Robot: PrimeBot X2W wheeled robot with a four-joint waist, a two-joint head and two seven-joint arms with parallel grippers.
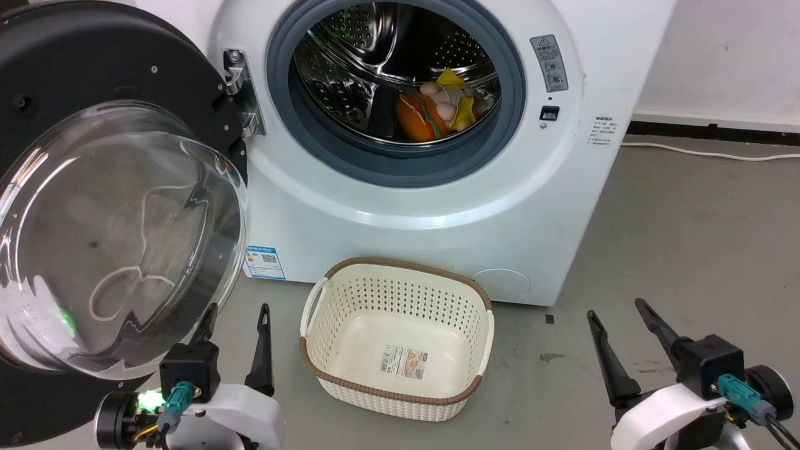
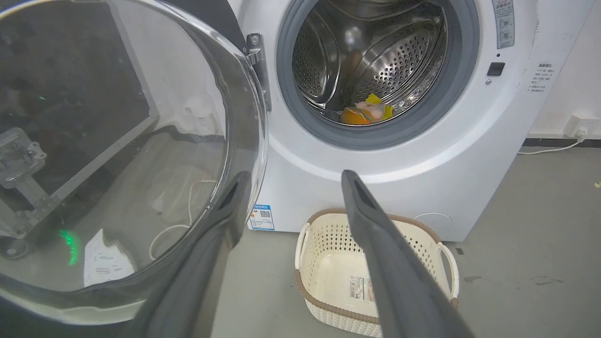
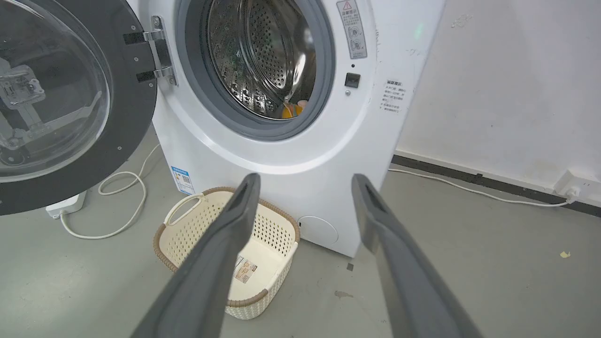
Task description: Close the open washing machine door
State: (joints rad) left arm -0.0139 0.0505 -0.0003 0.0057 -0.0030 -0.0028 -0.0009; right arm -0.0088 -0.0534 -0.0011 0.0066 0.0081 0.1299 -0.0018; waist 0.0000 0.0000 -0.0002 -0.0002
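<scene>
The washing machine door (image 1: pixel 112 219) stands swung wide open on its left hinge, its black rim and bulging clear glass bowl (image 2: pixel 117 155) facing me; the right wrist view has it at the upper left (image 3: pixel 61 98). The white machine (image 1: pixel 437 187) shows its steel drum with colourful toys (image 1: pixel 440 106) inside. My left gripper (image 1: pixel 236 312) is open at the lower left, its left finger close beside the glass bowl's lower edge (image 2: pixel 291 176). My right gripper (image 1: pixel 619 307) is open at the lower right, clear of the machine (image 3: pixel 305 176).
A cream perforated basket (image 1: pixel 400 284) with brown trim stands on the grey floor right before the machine, between my grippers. A white cable (image 3: pixel 122 202) and power strip lie on the floor under the open door. A wall with a socket is to the right.
</scene>
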